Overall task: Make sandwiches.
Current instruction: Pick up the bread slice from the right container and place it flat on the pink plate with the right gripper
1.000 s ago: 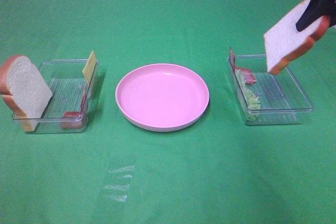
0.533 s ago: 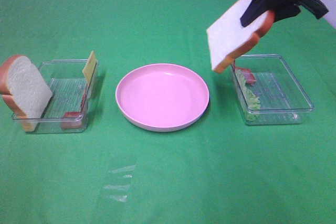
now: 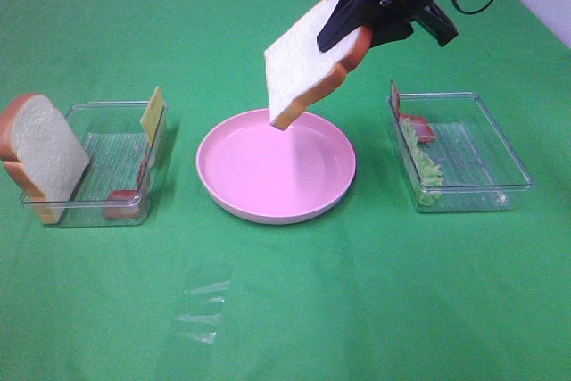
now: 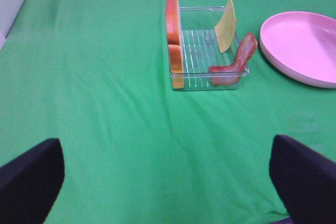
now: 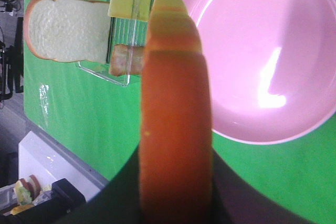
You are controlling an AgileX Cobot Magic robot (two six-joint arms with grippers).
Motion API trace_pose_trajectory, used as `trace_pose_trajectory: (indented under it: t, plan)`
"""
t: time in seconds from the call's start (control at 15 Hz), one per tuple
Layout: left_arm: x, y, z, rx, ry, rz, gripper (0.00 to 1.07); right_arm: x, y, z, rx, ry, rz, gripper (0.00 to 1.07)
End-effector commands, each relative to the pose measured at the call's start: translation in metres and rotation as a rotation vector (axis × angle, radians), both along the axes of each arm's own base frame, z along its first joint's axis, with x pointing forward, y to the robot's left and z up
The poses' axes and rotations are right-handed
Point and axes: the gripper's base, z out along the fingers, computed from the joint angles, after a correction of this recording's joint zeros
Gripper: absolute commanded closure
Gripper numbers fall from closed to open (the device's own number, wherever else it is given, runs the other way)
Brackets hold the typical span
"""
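We find the right gripper (image 3: 346,26) clenched on the crust end of a bread slice (image 3: 299,64), which it carries in the air over the far side of the plate (image 3: 268,180). The slice hangs tilted. Its long axis runs from the jaws down and toward the left tray (image 3: 116,113), white face to the front, and its lowest corner sits above the plate's far rim. From the high view the corner appears clear of the plate, though we cannot judge the gap with confidence. The plate's centre lies below the gripper and toward the front edge of the table, so we judge that the coming move is a lowering with the slice laid flat, face down or up, onto the bare pink surface. The right arm is plainly the nearer one. The left gripper (image 4: 168,179) stands spread wide and holds nothing, hovering over the cloth (image 4: 105,129) well short of the left tray. That tray holds the second slice (image 3: 45,153), cheese (image 3: 153,113) and bacon (image 3: 120,198).
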Motion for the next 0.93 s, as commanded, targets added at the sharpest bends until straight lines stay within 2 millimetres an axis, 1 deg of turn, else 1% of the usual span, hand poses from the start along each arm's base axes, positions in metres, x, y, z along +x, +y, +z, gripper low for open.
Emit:
trace_pose_trajectory:
  t: [0.07,0.27,0.4,0.8,0.93]
  plan:
    - [-0.003,0.000,0.001,0.000,-0.029,0.002,0.04,0.007,0.006,-0.014,0.045,0.022,0.012,1.07]
    - [-0.003,0.000,0.001,0.000,-0.029,0.002,0.04,0.014,0.010,-0.034,0.071,0.077,0.008,1.07]
    - [-0.003,0.000,0.001,0.000,-0.029,0.002,0.04,0.016,0.011,-0.044,0.072,0.102,0.005,1.07]
    - [-0.003,0.000,0.001,0.000,-0.029,0.002,0.04,0.022,0.013,-0.043,0.097,0.069,-0.036,1.07]
    - [-0.003,0.000,0.001,0.000,-0.029,0.002,0.04,0.024,0.014,-0.046,0.112,0.072,-0.048,1.07]
